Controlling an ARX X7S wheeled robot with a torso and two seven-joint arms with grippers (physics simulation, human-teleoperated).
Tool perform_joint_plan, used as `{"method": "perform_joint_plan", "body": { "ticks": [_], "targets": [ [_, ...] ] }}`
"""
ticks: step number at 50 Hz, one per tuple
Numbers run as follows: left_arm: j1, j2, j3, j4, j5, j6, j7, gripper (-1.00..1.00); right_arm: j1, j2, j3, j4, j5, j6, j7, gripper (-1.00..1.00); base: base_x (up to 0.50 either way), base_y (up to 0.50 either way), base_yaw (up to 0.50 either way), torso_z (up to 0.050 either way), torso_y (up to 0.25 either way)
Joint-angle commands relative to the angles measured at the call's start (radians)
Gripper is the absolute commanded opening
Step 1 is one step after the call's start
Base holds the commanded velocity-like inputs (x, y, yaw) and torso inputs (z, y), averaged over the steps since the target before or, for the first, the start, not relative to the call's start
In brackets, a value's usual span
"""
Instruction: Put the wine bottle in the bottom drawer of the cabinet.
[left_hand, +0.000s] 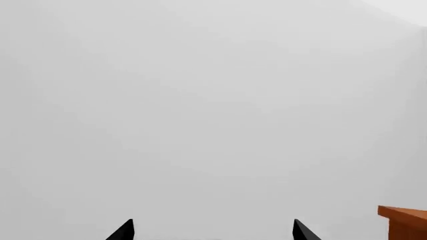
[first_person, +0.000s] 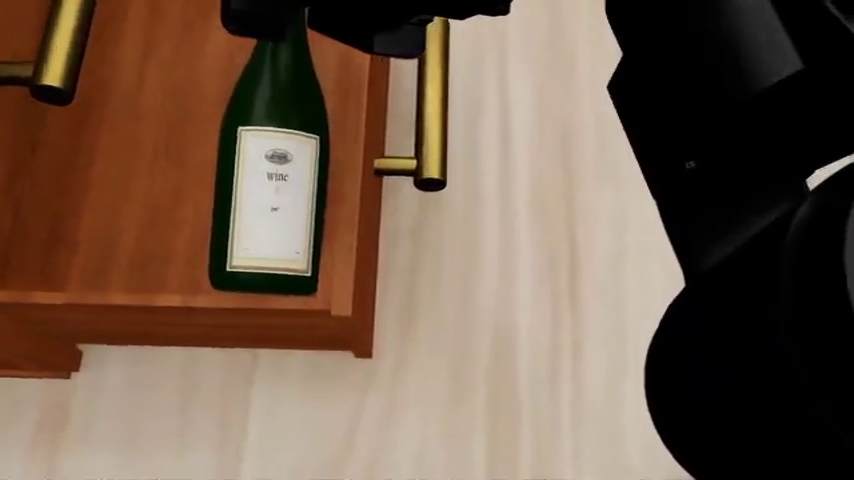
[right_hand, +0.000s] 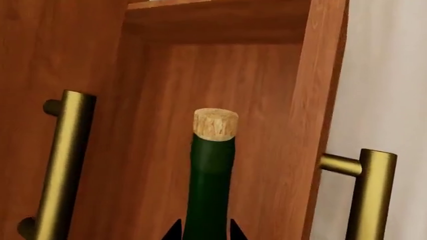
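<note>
The wine bottle (first_person: 271, 190), dark green with a white label, is inside the pulled-out bottom drawer (first_person: 200, 325) of the reddish-brown cabinet (first_person: 34, 355), label facing up. My right gripper (first_person: 287, 15) holds it by the neck at the picture's top edge. In the right wrist view the black fingertips of the right gripper (right_hand: 203, 227) press both sides of the green neck (right_hand: 210, 190), below the tan cork (right_hand: 215, 124), with the drawer's inside (right_hand: 267, 100) behind. My left gripper (left_hand: 213, 230) is open and empty, facing a bare grey wall.
The bottom drawer's brass bar handle (first_person: 430, 100) sticks out right of the bottle. An upper drawer's handle (first_person: 60, 50) is at top left. My black right arm (first_person: 747, 200) fills the right side over pale wood floor (first_person: 507, 350). A cabinet corner (left_hand: 407, 222) shows by the left gripper.
</note>
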Motion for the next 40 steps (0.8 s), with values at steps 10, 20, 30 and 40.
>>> {"method": "perform_joint_plan", "body": {
  "ticks": [10, 20, 30, 40],
  "targets": [
    [-0.01, -0.011, -0.001, 0.011, -0.001, -0.023, -0.013, 1.0, -0.05, -0.007, -0.22, -0.052, 0.073, 0.041, 0.06, -1.0, 0.0, 0.0, 0.0, 0.0, -0.131],
    [0.005, 0.003, -0.004, -0.003, 0.0, 0.014, -0.009, 1.0, -0.054, -0.007, -0.252, -0.015, 0.161, 0.033, 0.146, -1.0, 0.0, 0.0, 0.0, 0.0, -0.074],
    [0.006, 0.001, -0.002, -0.004, -0.005, 0.019, -0.006, 1.0, -0.062, -0.007, -0.259, -0.012, 0.152, 0.024, 0.152, -1.0, 0.0, 0.0, 0.0, 0.0, -0.028],
    [0.007, 0.002, -0.002, -0.006, -0.009, 0.022, -0.007, 1.0, -0.07, -0.007, -0.274, 0.012, 0.15, -0.01, 0.138, -1.0, 0.0, 0.0, 0.0, 0.0, -0.003]
  ]
}}
